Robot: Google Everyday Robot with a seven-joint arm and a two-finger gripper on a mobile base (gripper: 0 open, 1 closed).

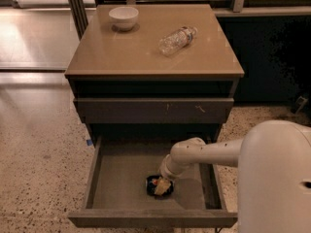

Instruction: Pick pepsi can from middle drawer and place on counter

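The pepsi can (151, 187) shows as a small dark shape with a bit of red on the floor of the open middle drawer (119, 181), right of its centre and towards the front. My gripper (162, 185) reaches down into the drawer from the right on the white arm (204, 153). It sits right at the can and covers the can's right side. The tan counter (136, 50) tops the cabinet above.
A white bowl (123, 17) stands at the counter's back left. A clear plastic water bottle (177, 39) lies on its side at the back right. A shut drawer front (153, 110) sits above the open drawer. My white body (277, 178) fills the lower right.
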